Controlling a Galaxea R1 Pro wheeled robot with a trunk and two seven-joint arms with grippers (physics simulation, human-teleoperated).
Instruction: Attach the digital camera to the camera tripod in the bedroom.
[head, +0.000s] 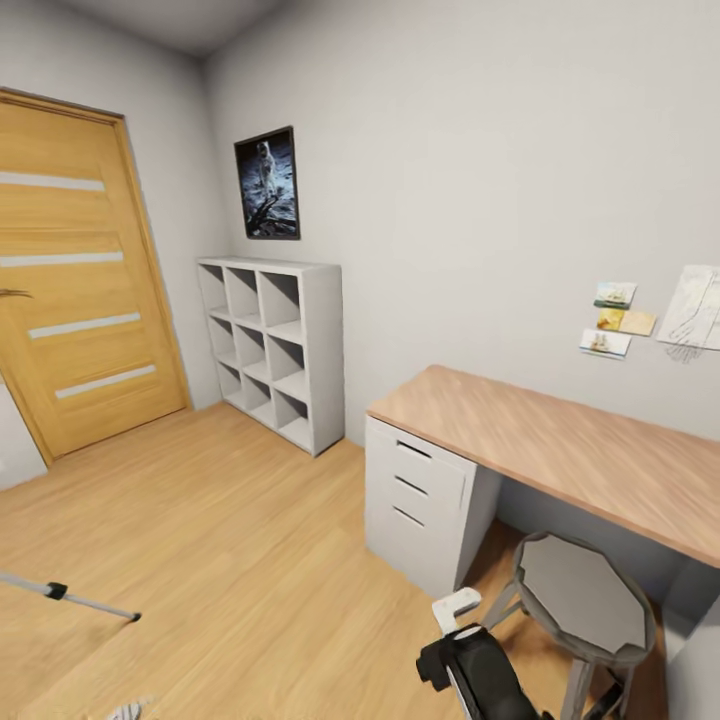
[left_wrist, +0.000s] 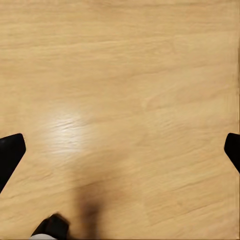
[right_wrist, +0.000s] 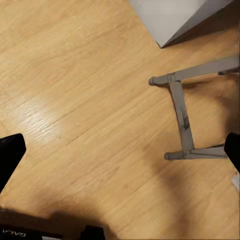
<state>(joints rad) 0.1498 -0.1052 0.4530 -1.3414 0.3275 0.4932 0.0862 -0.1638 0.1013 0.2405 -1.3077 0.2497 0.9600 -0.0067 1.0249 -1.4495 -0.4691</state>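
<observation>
One silver-grey leg of the camera tripod (head: 62, 592), with a black joint and a black foot, reaches in from the left edge of the head view, low over the light wood floor. The digital camera is out of view. My left gripper (left_wrist: 120, 152) points down at bare floor, open, its black fingertips (left_wrist: 10, 156) far apart with nothing between them. My right gripper (right_wrist: 120, 152) is open too, over the floor beside the grey stool's legs (right_wrist: 181, 117). My right arm (head: 480, 670) shows at the bottom of the head view, next to the stool.
A wood-topped desk (head: 560, 440) with a white drawer unit (head: 420, 500) runs along the right wall, with the grey metal stool (head: 585, 590) in front of it. A white cube shelf (head: 275, 340) and a wooden door (head: 80, 270) stand further back. Open floor lies between them.
</observation>
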